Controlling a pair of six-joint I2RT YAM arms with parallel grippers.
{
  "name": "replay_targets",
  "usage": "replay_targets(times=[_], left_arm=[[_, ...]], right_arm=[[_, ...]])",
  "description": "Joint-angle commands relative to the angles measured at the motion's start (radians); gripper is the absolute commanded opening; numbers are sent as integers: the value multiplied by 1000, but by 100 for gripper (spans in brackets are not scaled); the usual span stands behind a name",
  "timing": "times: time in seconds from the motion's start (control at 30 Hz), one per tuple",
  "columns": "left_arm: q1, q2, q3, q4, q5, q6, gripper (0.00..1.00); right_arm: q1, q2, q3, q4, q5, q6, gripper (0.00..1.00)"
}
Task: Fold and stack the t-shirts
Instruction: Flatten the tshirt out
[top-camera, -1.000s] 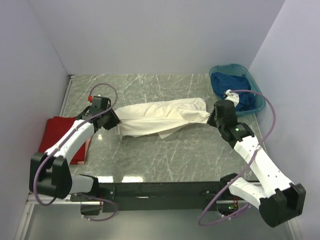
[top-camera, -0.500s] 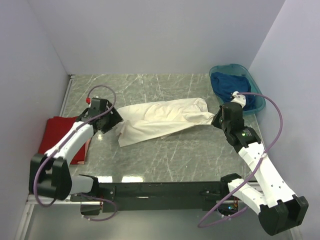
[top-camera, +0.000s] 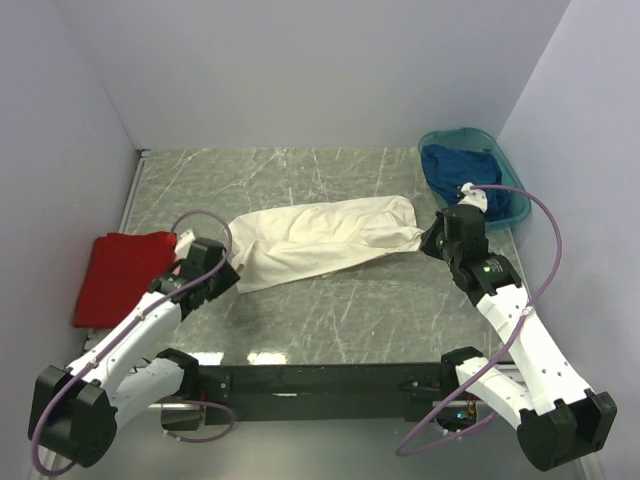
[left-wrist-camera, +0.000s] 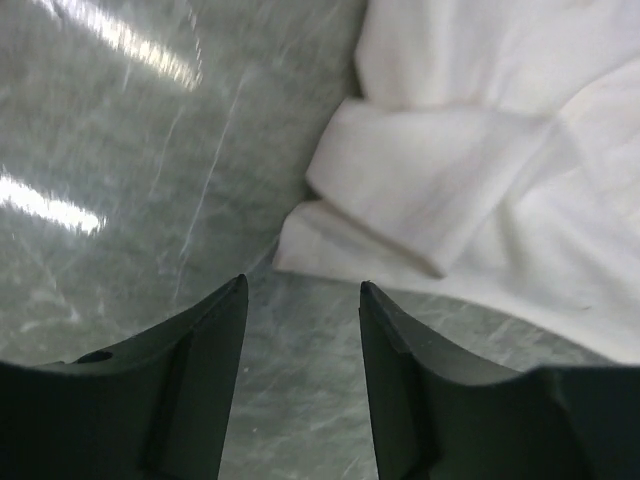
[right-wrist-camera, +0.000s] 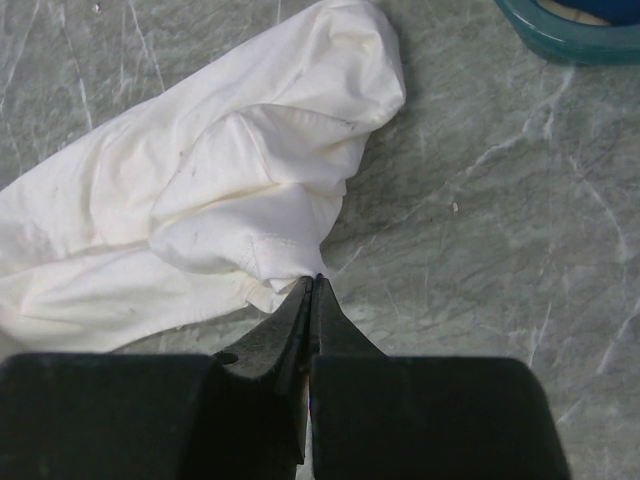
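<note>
The cream-white t-shirt (top-camera: 320, 240) lies crumpled and stretched across the middle of the table. My right gripper (top-camera: 428, 243) is shut on its right edge; in the right wrist view the shut tips (right-wrist-camera: 312, 282) pinch the hem of the shirt (right-wrist-camera: 200, 200). My left gripper (top-camera: 228, 278) is open and empty, just short of the shirt's near-left corner; in the left wrist view the gripper (left-wrist-camera: 302, 290) hovers over bare table with the shirt (left-wrist-camera: 480, 170) ahead. The red t-shirt (top-camera: 125, 275) lies folded at the left. The dark blue t-shirt (top-camera: 460, 170) sits in the basin.
The teal oval basin (top-camera: 515, 205) stands at the back right corner, and its rim shows in the right wrist view (right-wrist-camera: 560, 40). Walls close in the table on the left, back and right. Bare marble lies in front of the cream shirt.
My left gripper has let go of the cream shirt's left end and drawn back toward the near left. The shirt's left side now rests on the table. My right gripper still holds its edge.
</note>
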Motion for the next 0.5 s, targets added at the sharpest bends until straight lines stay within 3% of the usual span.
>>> replay_targets(times=[0.0,0.2,0.47], left_arm=[[-64,-46,-62,11,-73,-117,53],[-159,36,-104,64,-97,-146,50],[-162,232,-38,140,-146,-93,54]], right_arm=[[-6,-15,2,48,-16,-1,0],[-8,-10,2,52,-32,4,0],[-6,-11,1,49,-36,-1,0]])
